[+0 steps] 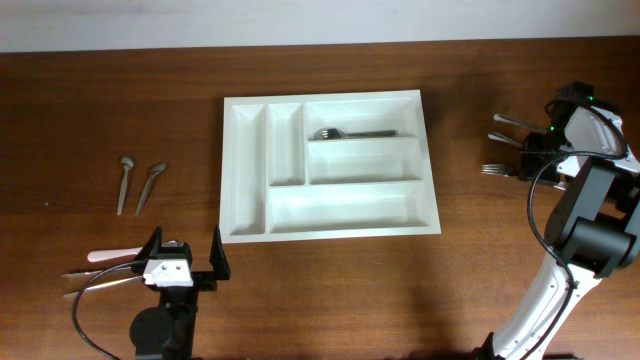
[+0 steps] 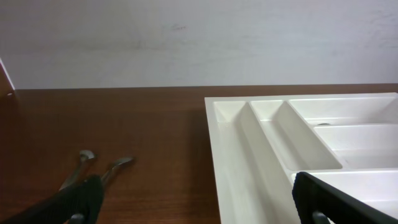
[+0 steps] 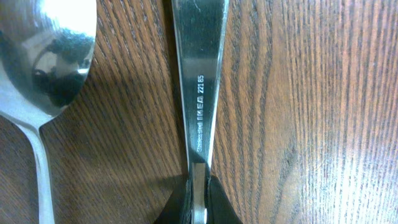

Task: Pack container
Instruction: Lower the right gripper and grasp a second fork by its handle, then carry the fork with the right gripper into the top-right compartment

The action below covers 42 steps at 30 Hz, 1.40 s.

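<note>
The white container (image 1: 252, 225) sits mid-table with five compartments. Its far long one holds some cutlery (image 1: 345, 133).

At the far right, the right gripper (image 3: 198, 186) is pressed together, pinching a flat metal handle (image 3: 200, 74) lying on the table (image 3: 311, 124), just beside a spoon (image 3: 43, 56).

The left gripper (image 1: 186, 252) stands spread wide and holds nothing, near the tray's near-left corner.

Two small spoons (image 1: 124, 182) lie to the left. Bare wood separates the tray from both.

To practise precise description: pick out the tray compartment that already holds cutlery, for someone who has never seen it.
Find the white tray mid-table. Three long compartments run horizontally; take the top compartment in the overhead view. It alone holds metal cutlery; the other four are empty.
</note>
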Each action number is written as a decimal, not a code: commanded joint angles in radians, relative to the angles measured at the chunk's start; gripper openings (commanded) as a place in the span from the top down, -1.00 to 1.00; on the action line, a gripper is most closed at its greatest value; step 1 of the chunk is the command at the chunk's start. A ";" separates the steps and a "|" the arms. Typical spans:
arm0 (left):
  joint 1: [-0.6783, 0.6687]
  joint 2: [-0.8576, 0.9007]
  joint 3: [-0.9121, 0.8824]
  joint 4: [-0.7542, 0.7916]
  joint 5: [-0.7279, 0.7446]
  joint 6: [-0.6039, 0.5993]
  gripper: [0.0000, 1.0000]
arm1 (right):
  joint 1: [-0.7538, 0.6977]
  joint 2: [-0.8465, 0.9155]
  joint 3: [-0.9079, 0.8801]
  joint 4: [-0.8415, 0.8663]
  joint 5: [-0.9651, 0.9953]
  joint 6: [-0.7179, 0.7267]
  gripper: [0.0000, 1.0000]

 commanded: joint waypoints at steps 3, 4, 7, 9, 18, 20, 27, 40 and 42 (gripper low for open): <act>0.006 -0.010 -0.007 0.002 0.011 0.015 -0.98 | 0.003 0.005 0.009 -0.027 -0.041 -0.077 0.93; 0.006 -0.010 -0.007 0.002 0.011 0.015 -0.98 | 0.006 -0.002 0.025 -0.036 -0.040 -0.096 0.92; 0.006 -0.010 -0.007 0.002 0.011 0.015 -0.98 | 0.016 -0.029 0.074 -0.072 -0.042 -0.103 0.92; 0.006 -0.010 -0.007 0.002 0.011 0.015 -0.98 | 0.027 -0.046 0.108 -0.090 -0.046 -0.119 0.93; 0.006 -0.010 -0.007 0.002 0.011 0.015 -0.98 | 0.097 -0.105 0.299 -0.162 -0.126 -0.150 0.93; 0.006 -0.010 -0.007 0.002 0.011 0.015 -0.98 | 0.123 -0.106 0.336 -0.171 -0.152 -0.145 0.92; 0.006 -0.010 -0.007 0.002 0.011 0.015 -0.98 | 0.274 -0.105 0.367 -0.179 -0.225 0.037 0.92; 0.006 -0.010 -0.007 0.002 0.011 0.015 -0.98 | 0.582 -0.100 0.367 -0.063 -0.102 0.137 0.92; 0.006 -0.010 -0.007 0.002 0.011 0.015 -0.98 | 0.612 -0.098 0.367 -0.063 -0.066 0.137 0.90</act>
